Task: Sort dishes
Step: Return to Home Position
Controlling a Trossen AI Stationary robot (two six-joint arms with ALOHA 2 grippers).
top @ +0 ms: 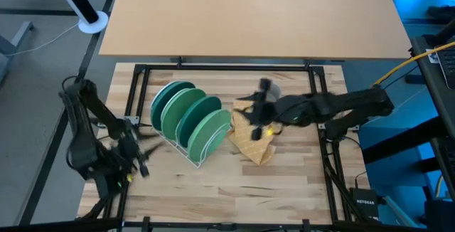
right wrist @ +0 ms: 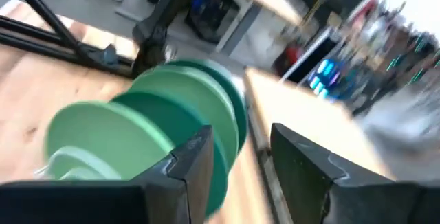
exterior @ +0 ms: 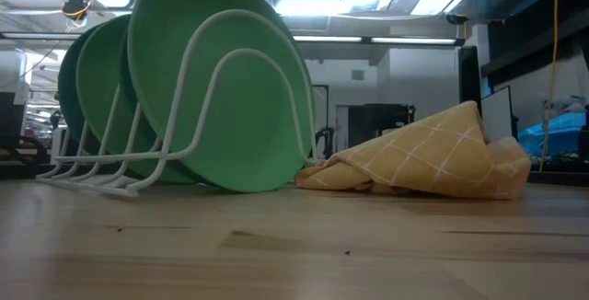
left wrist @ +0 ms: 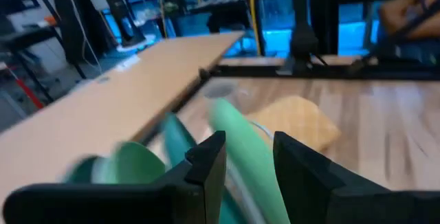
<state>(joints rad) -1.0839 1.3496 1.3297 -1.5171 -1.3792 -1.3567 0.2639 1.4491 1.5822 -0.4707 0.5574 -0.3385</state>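
Note:
Several teal and green plates (top: 186, 114) stand on edge in the slots of a white wire rack (top: 190, 154) at the table's middle left; they also show in the low view (exterior: 221, 98). My right gripper (top: 250, 114) is open and empty, above the yellow checked cloth (top: 254, 145), with its fingers toward the plates (right wrist: 158, 114). My left gripper (top: 142, 155) is open and empty, left of the rack near the table's left edge. A small grey thing (top: 270, 88), perhaps the mug, sits just behind the right gripper; it is too blurred to tell.
The yellow checked cloth (exterior: 433, 157) lies crumpled on the table right of the rack (exterior: 198, 88). A black frame (top: 227, 67) borders the wooden table top. A lighter table (top: 249, 11) stands beyond the far edge. Bare wood lies toward the near edge (top: 234, 196).

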